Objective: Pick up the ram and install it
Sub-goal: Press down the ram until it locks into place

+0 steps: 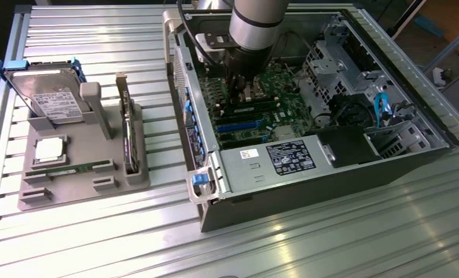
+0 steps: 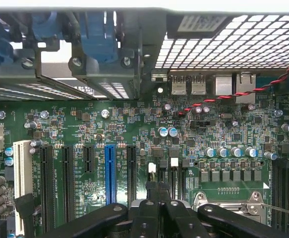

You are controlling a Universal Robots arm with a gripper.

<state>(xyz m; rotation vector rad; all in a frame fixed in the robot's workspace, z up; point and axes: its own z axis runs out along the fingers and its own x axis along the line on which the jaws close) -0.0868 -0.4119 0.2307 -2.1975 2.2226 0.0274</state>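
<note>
In the exterior view the arm reaches down into the open computer case on the counter, its hand low over the motherboard; one ram lies in the grey tray beside the case. A thin, stiff, light stick (fragile chips), it is probably best gripped by its long edges. In the wrist view the fingers look drawn narrow, apparently pinching something thin and dark; I cannot make out what.
</note>
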